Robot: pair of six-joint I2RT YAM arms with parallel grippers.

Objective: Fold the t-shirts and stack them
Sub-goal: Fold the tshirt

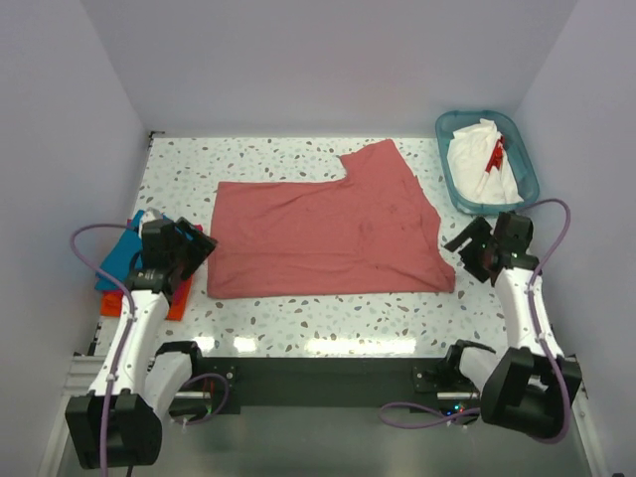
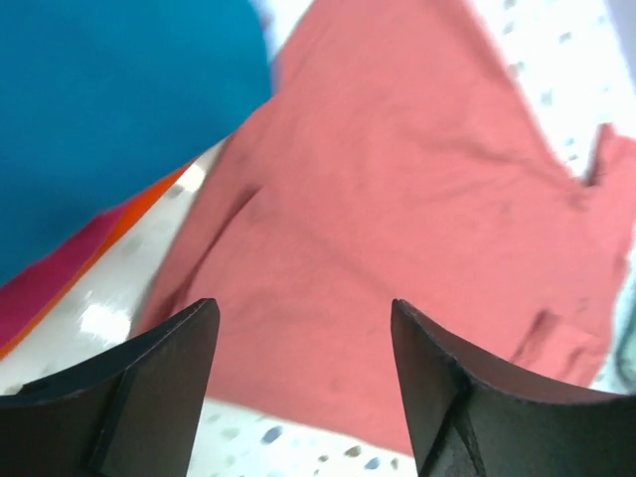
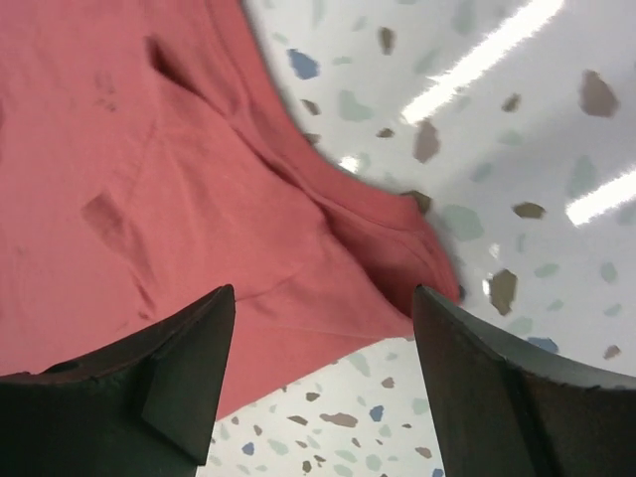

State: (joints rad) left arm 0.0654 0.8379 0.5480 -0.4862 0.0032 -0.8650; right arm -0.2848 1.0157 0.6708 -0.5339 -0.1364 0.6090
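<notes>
Wide open, holding nothing: left gripper (image 1: 192, 248), right gripper (image 1: 475, 248). Flat between them, red shirt (image 1: 328, 234). Outside the left, partly hidden by it, teal shirt (image 1: 117, 263) over orange shirt (image 1: 180, 301). Beyond the right, basket (image 1: 475, 208) with white shirt (image 1: 477, 159).

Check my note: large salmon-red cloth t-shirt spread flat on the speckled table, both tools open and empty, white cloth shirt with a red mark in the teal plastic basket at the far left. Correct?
Not quite. The teal plastic basket holding the white cloth shirt with a red mark stands at the far right, as the top external view shows. The rest holds.
</notes>
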